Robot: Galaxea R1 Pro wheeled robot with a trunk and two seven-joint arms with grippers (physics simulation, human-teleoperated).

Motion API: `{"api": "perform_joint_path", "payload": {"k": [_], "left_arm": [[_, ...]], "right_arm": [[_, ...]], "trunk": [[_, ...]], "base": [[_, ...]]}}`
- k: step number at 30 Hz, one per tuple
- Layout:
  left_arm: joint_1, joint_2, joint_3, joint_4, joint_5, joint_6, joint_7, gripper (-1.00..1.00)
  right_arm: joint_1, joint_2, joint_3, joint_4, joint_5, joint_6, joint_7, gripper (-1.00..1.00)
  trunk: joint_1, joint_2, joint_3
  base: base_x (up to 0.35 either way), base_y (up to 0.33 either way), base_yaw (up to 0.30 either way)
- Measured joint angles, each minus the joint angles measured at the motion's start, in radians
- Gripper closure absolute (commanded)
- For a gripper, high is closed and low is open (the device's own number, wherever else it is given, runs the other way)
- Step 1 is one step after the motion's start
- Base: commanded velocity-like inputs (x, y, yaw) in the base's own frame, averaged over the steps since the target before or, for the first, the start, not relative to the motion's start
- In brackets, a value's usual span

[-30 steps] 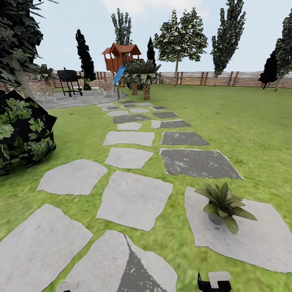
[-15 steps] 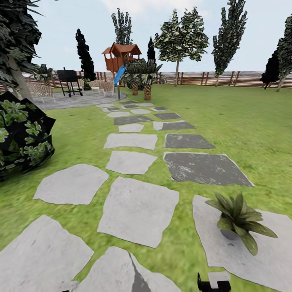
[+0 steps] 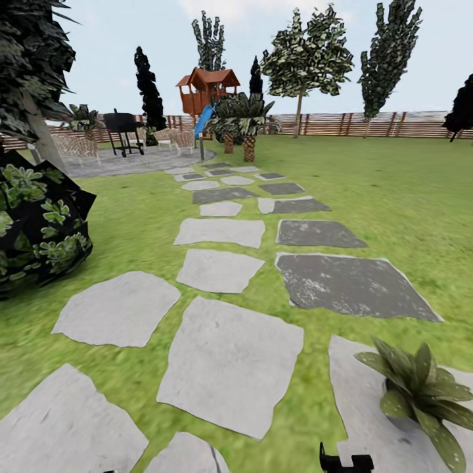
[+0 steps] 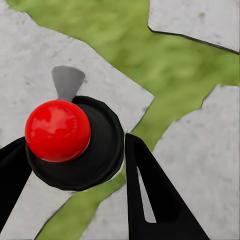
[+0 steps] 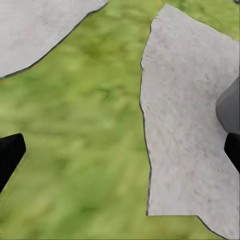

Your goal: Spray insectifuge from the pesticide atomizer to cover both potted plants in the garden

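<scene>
One glance down the left wrist view: found the left gripper closed around the pesticide atomizer, black fingers pressed against either side of its round black cap, red knob on top. Could not tell which way the nozzle faced.

Checked the right wrist view: found the right gripper spread wide, holding nothing, hanging over grass and a stepping stone.

Located one potted plant low at the right of the head view, standing on a pale stepping stone, close to the robot and on the side away from the atomizer. Saw the lawn, fence and paved patio of the garden far ahead.

Judged the likeliest trouble as follows: clipping or toppling the tiny pot by rolling on too near; spraying wide of the leaves through reaching across from the far side; wasting spray with an unknown nozzle heading; losing the bottle from a hold on the cap alone.

Read no brand, label or lettering anywhere.
</scene>
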Motion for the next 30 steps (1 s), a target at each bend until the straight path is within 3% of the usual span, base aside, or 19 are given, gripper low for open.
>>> {"api": "perform_joint_path", "payload": {"k": [7, 30], "left_arm": [[0.0, -0.002, 0.0, 0.0, 0.0, 0.0, 0.0, 1.0], [0.0, 0.004, 0.0, 0.0, 0.002, 0.0, 0.0, 1.0]], "right_arm": [[0.0, 0.0, 0.0, 0.0, 0.0, 0.0, 0.0, -1.0], [0.0, -0.002, 0.0, 0.0, -0.002, 0.001, -0.002, -1.0]], "trunk": [[0.0, 0.0, 0.0], [0.0, 0.0, -0.001]], "base": [[0.338, 0.0, 0.218], [0.339, 0.0, 0.004]]}}
